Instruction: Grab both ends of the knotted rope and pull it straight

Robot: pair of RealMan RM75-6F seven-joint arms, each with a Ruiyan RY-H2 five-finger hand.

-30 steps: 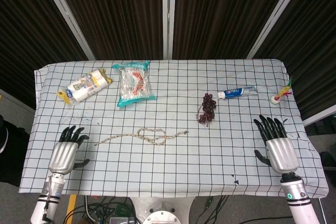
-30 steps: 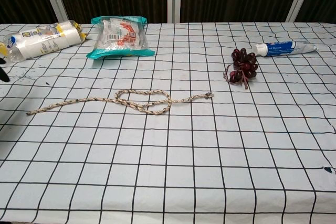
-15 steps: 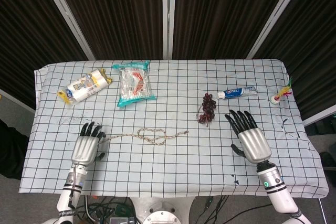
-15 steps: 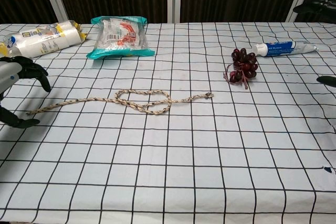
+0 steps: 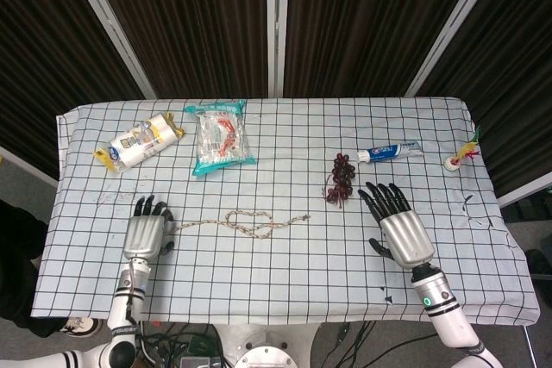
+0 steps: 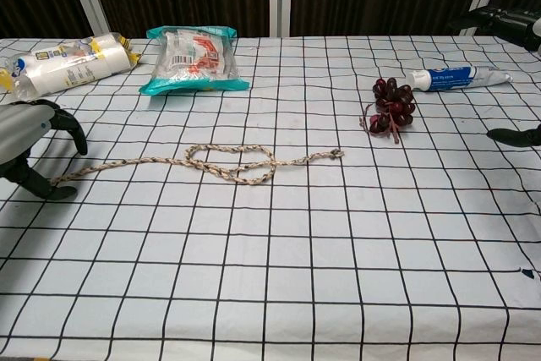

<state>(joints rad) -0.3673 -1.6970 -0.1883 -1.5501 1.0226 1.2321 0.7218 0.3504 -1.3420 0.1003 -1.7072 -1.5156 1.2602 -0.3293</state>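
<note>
Though loosely knotted, thin braided rope [image 5: 246, 221]

One rope [image 5: 259, 222], two packets [image 5: 221, 137] [image 5: 140, 141], one tube [image 5: 388, 152].

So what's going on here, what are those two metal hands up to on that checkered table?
The robot is setting up to pull a knotted rope straight. Its left hand is at the rope's left end with fingers spread around it, but no grip is visible yet. The right hand hangs open, well right of the rope's other end and just beside a bunch of dark grapes. The rope lies slack, its loose knot untouched. A toothpaste tube and snack packets sit further back.
</note>
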